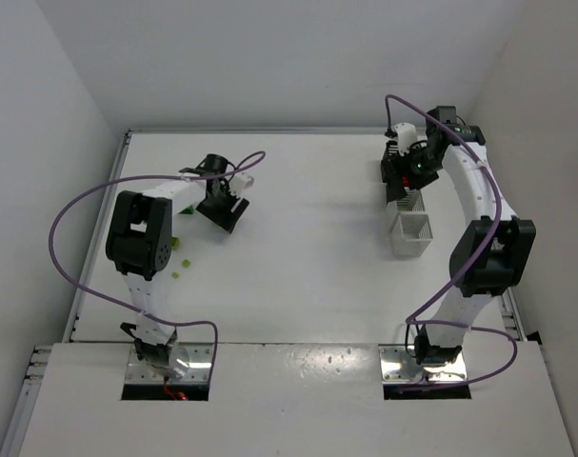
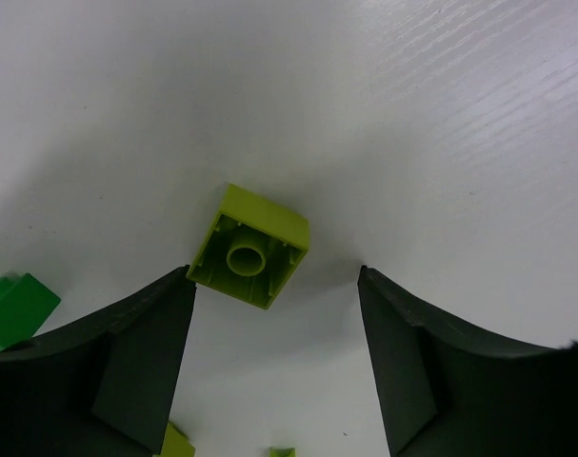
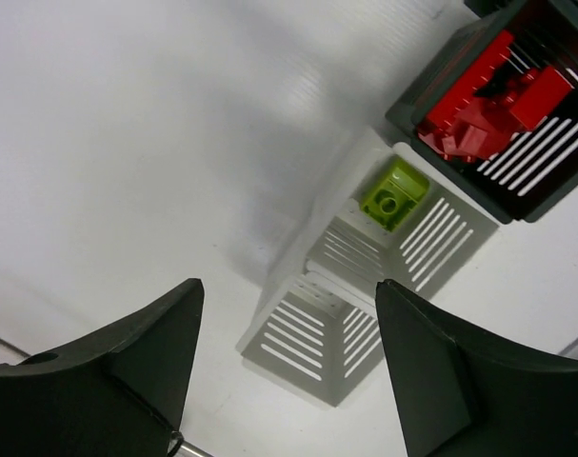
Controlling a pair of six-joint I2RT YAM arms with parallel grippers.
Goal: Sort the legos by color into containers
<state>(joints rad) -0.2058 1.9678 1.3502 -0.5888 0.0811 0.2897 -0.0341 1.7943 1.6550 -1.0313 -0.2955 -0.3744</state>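
Green brick (image 2: 12,309) left edge; lime brick (image 2: 250,246) centre, hollow underside up, turned diagonal, between wide left jaws; right jaws wide.

**White Arms, Black Joints, Purple Cables**

The left arm (image 1: 148,295) and right arm (image 1: 474,186) are built alike, with white links and chunky black joint housings. A purple cable (image 1: 52,231) loops along each one to a bare metal base plate (image 1: 193,367). The left gripper (image 2: 275,274) and right gripper (image 3: 289,284) each carry two broad, matte black fingers (image 2: 108,371) with curved inner edges.
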